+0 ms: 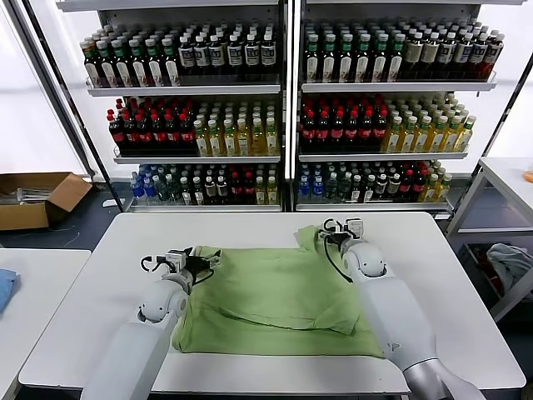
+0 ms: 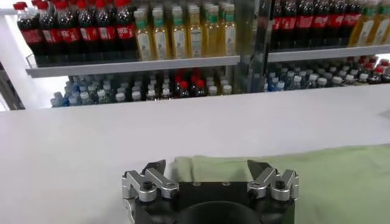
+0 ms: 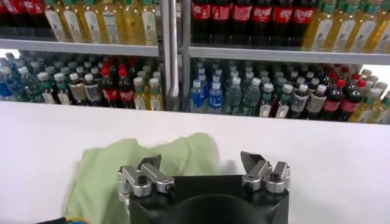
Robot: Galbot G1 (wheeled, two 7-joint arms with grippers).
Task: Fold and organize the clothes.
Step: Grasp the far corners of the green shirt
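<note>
A light green shirt point(image 1: 275, 296) lies spread on the white table point(image 1: 125, 250), plain side up, with loose folds near its front edge. My left gripper point(image 1: 204, 263) sits low at the shirt's far left corner. In the left wrist view this gripper point(image 2: 207, 167) is open, and the shirt's edge point(image 2: 304, 182) lies between and beyond its fingers. My right gripper point(image 1: 340, 227) is at the shirt's far right corner. Seen from the right wrist, it point(image 3: 200, 161) is open over the table, and a raised fold of the shirt point(image 3: 122, 164) lies by one finger.
Tall shelves of drink bottles point(image 1: 283, 108) stand behind the table. A cardboard box point(image 1: 37, 198) sits on the floor at the left. A blue cloth point(image 1: 4, 287) lies on a side table at the left, and a pale grey-blue bundle point(image 1: 508, 262) sits under the rack at the right.
</note>
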